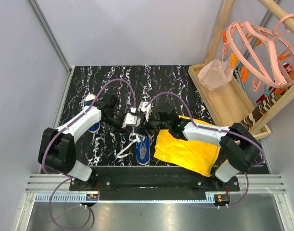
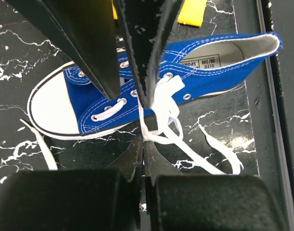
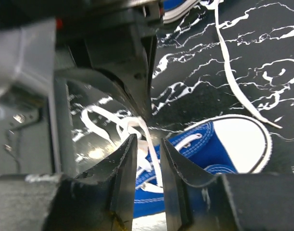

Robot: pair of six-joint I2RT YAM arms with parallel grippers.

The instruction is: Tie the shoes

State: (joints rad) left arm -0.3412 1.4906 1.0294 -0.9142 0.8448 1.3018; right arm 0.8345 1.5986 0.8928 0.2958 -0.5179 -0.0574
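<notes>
Nearest your arm bases, one blue shoe (image 2: 130,108) sat on the black marbled bench (image 1: 175,82), just beside the yellow cloth (image 1: 185,149). Over it, your left tool (image 2: 143,144) was pressed together on a bunch of its white lace (image 2: 167,96), while your right tool (image 3: 147,144) stood slightly apart with a strand of that lace running through the gap. Farther back on the left, the second shoe (image 1: 90,100) lay partly under your left arm, and beyond on the right stood a wooden rack (image 1: 223,96) hung with pink hangers (image 1: 262,48)
</notes>
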